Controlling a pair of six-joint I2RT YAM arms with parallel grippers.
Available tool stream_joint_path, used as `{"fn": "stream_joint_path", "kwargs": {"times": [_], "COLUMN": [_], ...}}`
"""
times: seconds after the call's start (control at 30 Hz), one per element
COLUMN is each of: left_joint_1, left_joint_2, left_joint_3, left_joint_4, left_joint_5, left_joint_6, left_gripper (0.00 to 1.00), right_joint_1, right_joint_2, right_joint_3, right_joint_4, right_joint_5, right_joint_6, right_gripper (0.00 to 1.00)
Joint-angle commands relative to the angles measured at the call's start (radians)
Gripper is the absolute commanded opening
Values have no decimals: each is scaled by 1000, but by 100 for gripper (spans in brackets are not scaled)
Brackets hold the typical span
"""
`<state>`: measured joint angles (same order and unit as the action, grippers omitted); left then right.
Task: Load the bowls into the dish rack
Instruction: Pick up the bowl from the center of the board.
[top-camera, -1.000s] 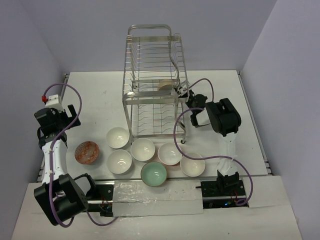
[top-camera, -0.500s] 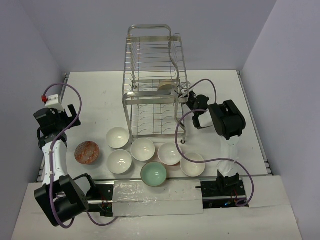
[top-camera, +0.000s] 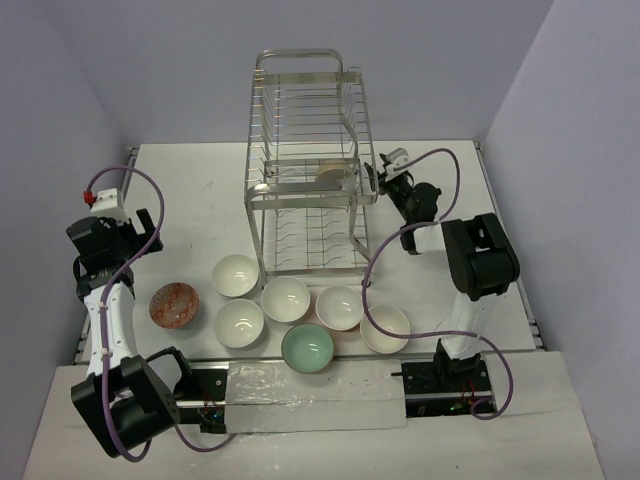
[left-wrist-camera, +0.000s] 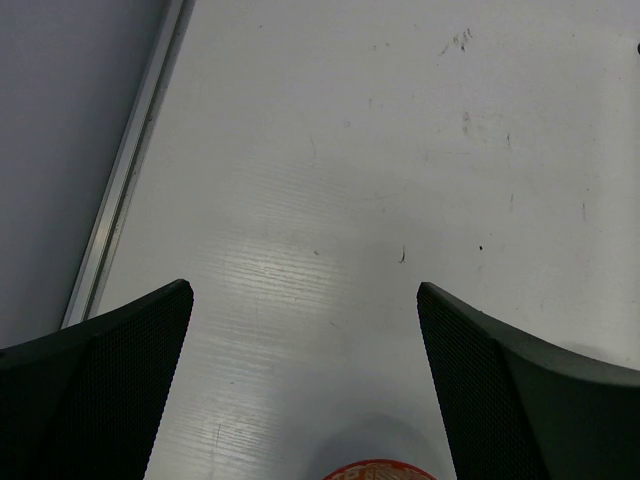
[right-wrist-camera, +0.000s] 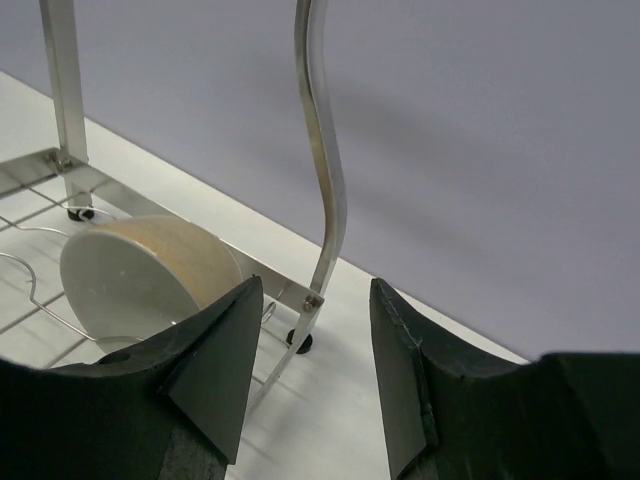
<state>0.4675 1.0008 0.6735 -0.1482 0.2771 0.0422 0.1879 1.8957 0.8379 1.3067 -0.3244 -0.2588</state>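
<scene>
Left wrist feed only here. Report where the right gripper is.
Observer: The right gripper is beside the right side of the rack, at the upper tier, jaws open and empty.
Operator: Give me the rack's load.
Observer: One bowl stands on edge on the lower tier; I see nothing else in it.
Operator: Count the bowls not loaded.
Observer: Seven: five white bowls, a green bowl and a red bowl, all on the table in front of the rack.
</scene>
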Motion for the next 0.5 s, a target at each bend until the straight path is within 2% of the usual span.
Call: {"fn": "stream_joint_path", "kwargs": {"times": [0.0, 0.13, 0.23, 0.33, 0.37, 0.47], "left_joint_1": [5, 5, 5, 3, 3, 3], "left_joint_2": [-24, -31, -37, -48, -57, -70], "left_joint_3": [-2, -3, -2, -3, -5, -9], "left_joint_4": [12, 13, 13, 12, 13, 15], "left_joint_5": [42, 56, 71, 94, 100, 122], "left_joint_6": [21, 19, 16, 13, 13, 10], "left_gripper": [99, 99, 99, 99, 99, 99], "right_joint_1": [-18, -42, -68, -99, -120, -151], "right_joint_2": [-78, -162, -251, -360, -413, -486], "right_joint_3": [-34, -71, -94, -79, -66, -56], "right_joint_4": [186, 100, -30, -286, -419, -646], "right_joint_5": [-22, -25, -36, -33, -48, -99], "right_joint_6": [30, 73, 125, 150, 154, 150], "right_gripper": [55, 56, 60, 60, 60, 60]}}
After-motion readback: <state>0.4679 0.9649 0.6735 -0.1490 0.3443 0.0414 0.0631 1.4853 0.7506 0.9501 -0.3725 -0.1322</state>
